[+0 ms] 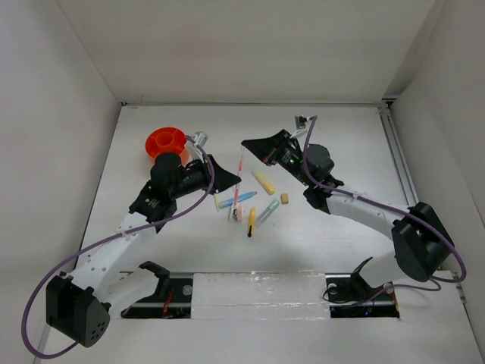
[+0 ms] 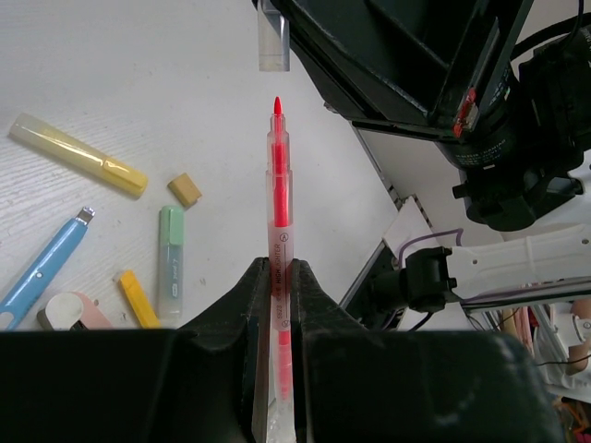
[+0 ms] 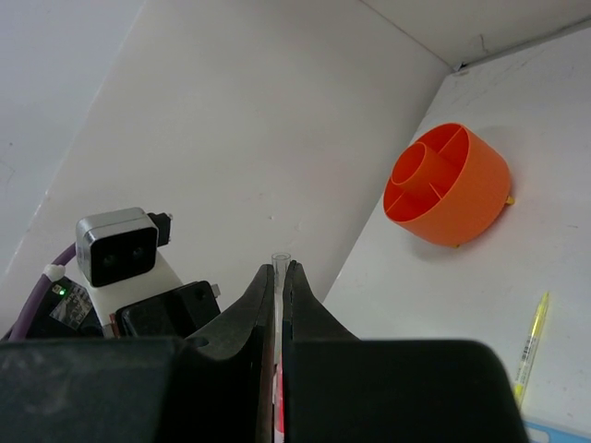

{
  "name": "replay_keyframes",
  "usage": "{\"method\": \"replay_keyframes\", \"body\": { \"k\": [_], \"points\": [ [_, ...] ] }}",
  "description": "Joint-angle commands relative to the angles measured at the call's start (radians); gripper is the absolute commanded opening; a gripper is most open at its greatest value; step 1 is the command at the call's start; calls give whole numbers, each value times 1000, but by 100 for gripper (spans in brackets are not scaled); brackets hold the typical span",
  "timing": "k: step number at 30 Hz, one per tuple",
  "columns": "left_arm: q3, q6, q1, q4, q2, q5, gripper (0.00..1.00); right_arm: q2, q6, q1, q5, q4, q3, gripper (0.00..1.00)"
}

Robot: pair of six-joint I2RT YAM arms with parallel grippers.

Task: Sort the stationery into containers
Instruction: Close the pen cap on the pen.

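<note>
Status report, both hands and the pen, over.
Left hand shut on pink pen. Right hand shut on clear cap, off the tip. Nothing blocks orange tub.

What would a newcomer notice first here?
Over the middle of the table, the left gripper is shut on a pink pen, while the right gripper pinches a clear cap just off its tip. The orange tub sits far left, and loose pens lie beneath the grippers.
</note>
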Motion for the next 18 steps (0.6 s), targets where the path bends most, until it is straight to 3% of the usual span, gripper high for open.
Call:
{"method": "replay_keyframes", "body": {
  "k": [1, 18],
  "points": [
    [3, 7, -3, 37, -22, 11, 0, 12, -3, -4, -16, 79, 11, 0],
    [-6, 7, 16, 50, -32, 11, 0, 12, 6, -4, -26, 79, 2, 0]
  ]
}}
